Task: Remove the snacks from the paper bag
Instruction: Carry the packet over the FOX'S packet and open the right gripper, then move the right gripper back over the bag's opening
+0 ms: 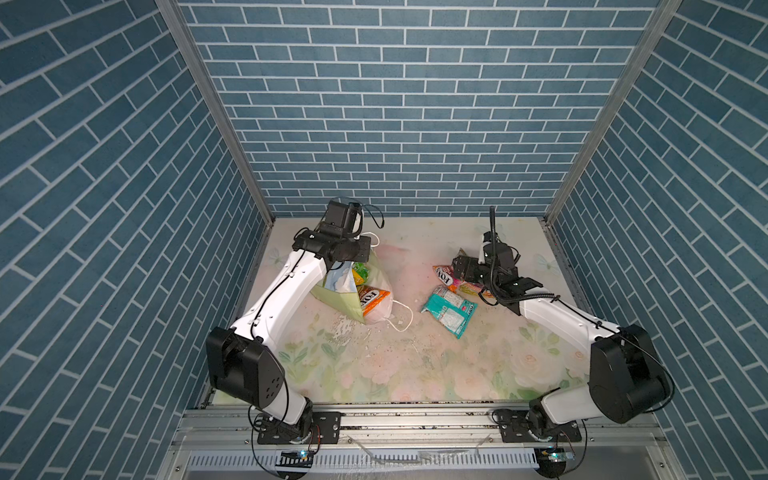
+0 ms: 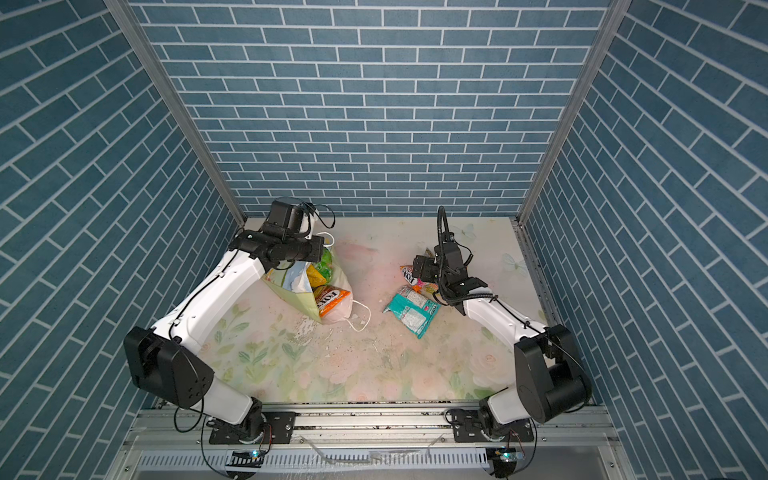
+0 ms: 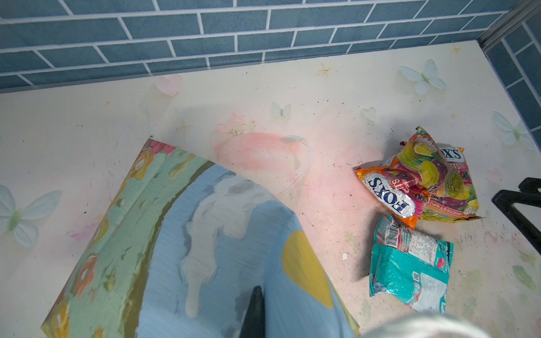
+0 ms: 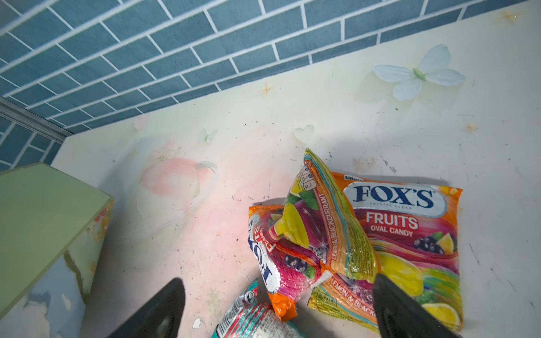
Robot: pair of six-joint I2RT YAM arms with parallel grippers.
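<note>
Hovering right gripper (image 4: 278,282), jaws apart, over snacks (image 4: 395,222) | left gripper (image 3: 257,301) angled down, clamped on paper bag (image 3: 175,248)

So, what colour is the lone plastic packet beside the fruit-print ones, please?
Teal crinkly plastic packet; left wrist view.

The closed left gripper (image 3: 255,307) pinches the paper bag (image 3: 205,248). On the table (image 3: 87,117), fruit-print packets (image 3: 424,181) lie overlapped; a teal packet (image 3: 409,263) lies just beside them.

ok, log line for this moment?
left gripper: shut on paper bag | right gripper: open above fruit packets | teal packet: on table | orange packet: inside paper bag
</note>
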